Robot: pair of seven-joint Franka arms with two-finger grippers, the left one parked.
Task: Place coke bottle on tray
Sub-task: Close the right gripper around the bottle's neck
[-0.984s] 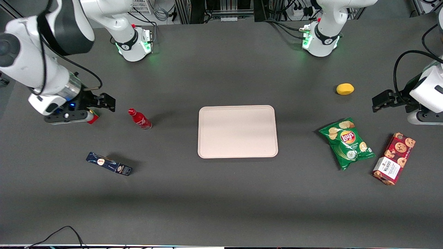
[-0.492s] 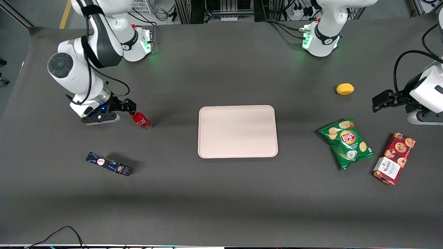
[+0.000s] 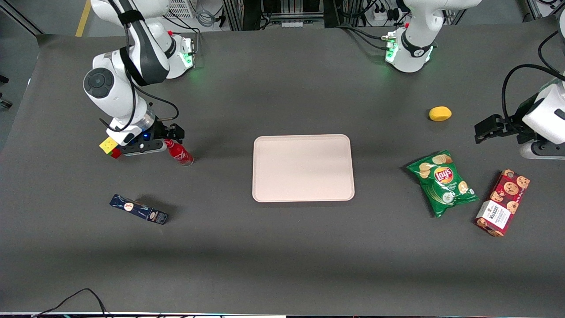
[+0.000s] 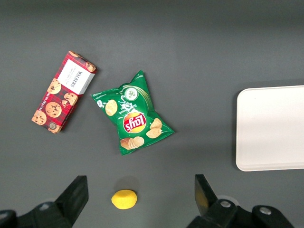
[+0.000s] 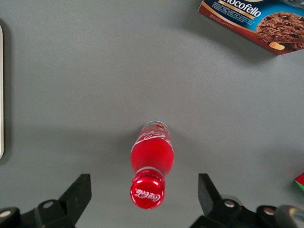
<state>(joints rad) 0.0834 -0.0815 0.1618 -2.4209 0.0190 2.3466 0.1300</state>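
Observation:
The coke bottle [image 3: 178,153] stands upright on the table, slim and red with a red cap, off the tray toward the working arm's end. My right gripper [image 3: 170,137] hangs just above its cap. In the right wrist view the gripper [image 5: 145,194] is open, with one finger on each side of the bottle [image 5: 151,159] and a wide gap to the cap on both sides; nothing is held. The pale pinkish tray [image 3: 303,168] lies flat and empty at the table's middle. A sliver of its rim [image 5: 1,95] shows in the right wrist view.
A Rubik's cube [image 3: 109,146] sits beside my gripper's hand. A dark blue box [image 3: 139,209] lies nearer the front camera than the bottle. A green chip bag [image 3: 442,182], a red cookie box [image 3: 502,202] and a yellow lemon [image 3: 440,113] lie toward the parked arm's end.
My right arm has swung in from the table's working-arm end toward the tray and now hangs over the bottle's cap. The Rubik's cube it covered now shows. The bottle has not moved.

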